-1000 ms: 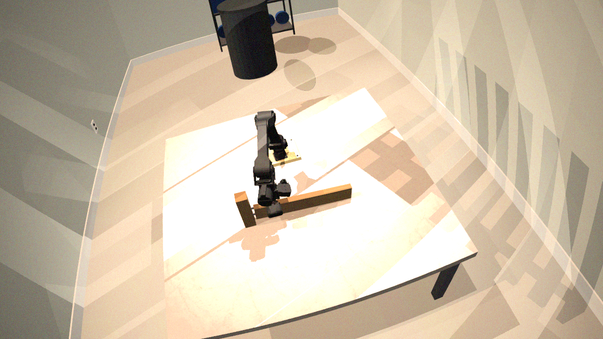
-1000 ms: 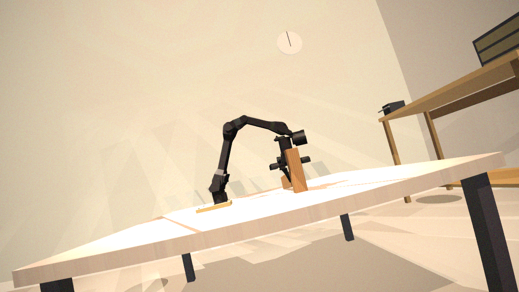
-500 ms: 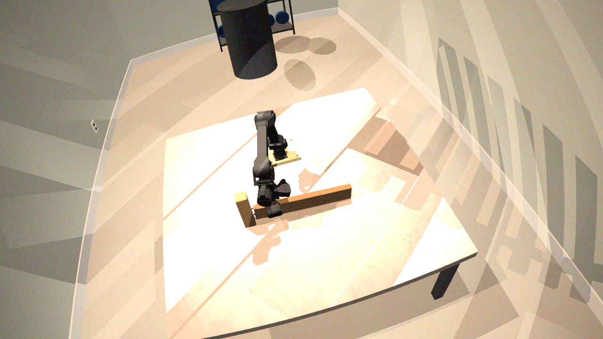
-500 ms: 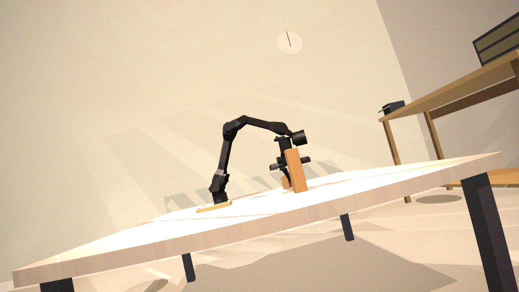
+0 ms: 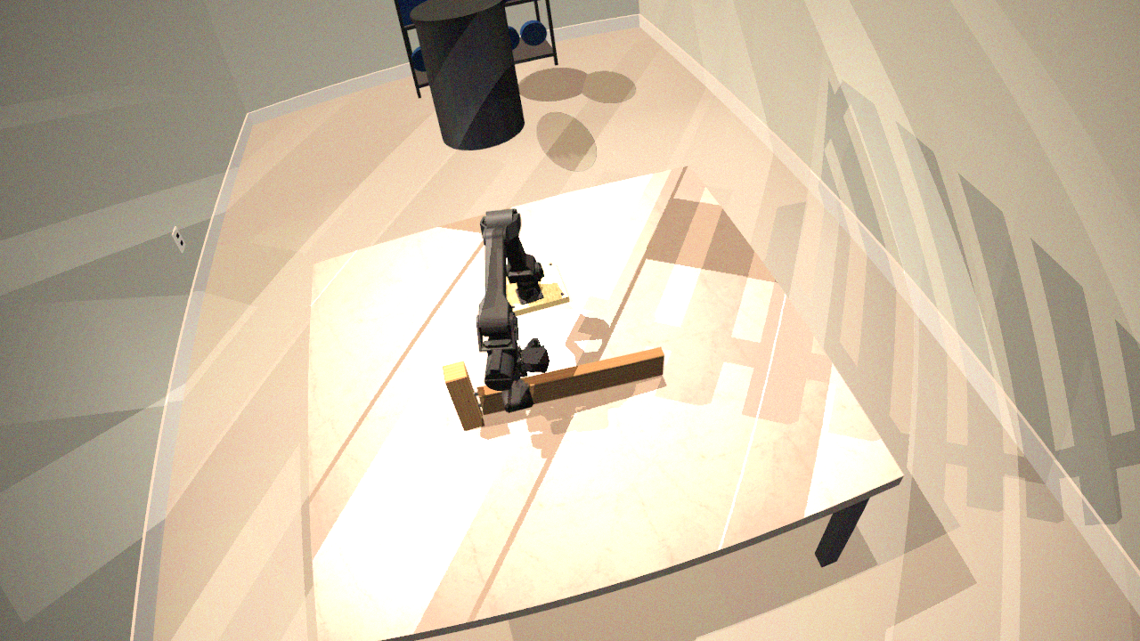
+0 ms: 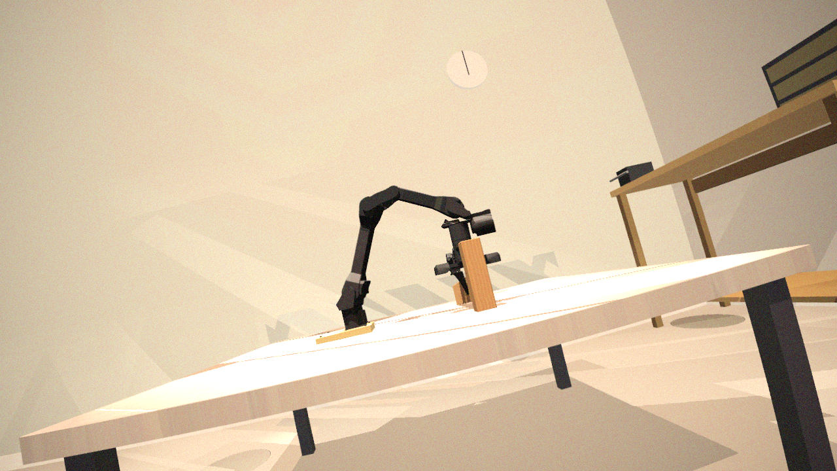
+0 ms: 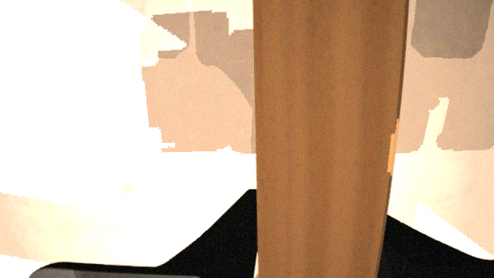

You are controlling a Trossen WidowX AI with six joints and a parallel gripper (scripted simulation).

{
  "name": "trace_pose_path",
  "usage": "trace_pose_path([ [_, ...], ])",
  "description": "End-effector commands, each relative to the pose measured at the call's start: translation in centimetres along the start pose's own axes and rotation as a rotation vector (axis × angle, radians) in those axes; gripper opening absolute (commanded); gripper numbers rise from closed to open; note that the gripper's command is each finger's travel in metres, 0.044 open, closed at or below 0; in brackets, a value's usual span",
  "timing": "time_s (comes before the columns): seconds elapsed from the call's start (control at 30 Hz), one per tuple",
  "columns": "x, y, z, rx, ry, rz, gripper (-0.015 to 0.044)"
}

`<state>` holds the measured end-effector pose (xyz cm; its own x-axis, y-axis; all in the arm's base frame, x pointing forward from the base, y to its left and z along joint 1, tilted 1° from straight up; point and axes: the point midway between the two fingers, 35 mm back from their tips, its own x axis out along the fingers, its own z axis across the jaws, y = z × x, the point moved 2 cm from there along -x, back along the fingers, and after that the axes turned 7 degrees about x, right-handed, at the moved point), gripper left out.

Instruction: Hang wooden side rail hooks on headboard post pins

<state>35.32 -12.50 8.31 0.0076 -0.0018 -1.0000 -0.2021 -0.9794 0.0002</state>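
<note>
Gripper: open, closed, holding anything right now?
Gripper: closed on the wooden side rail, near the end beside the headboard post.

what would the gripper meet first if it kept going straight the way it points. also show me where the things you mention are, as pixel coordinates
Likely the table (image 5: 638,494) (image 6: 409,351): the gripper (image 5: 522,381) (image 6: 463,286) (image 7: 292,198) points down, its fingers around the rail (image 5: 598,378) (image 7: 328,116). The remaining gap is unclear.

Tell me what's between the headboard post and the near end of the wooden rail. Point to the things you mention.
Small steel hooks bridge the narrow gap between the post (image 5: 462,396) and rail (image 5: 609,372), seen in the top view.
</note>
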Motion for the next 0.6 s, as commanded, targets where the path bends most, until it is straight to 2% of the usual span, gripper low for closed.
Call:
trace_pose_path([
  [0.0,-0.45,0.12,-0.11,-0.004,0.01,0.006,0.0],
  [0.57,-0.55,0.24,-0.26,-0.004,0.011,0.006,0.0],
])
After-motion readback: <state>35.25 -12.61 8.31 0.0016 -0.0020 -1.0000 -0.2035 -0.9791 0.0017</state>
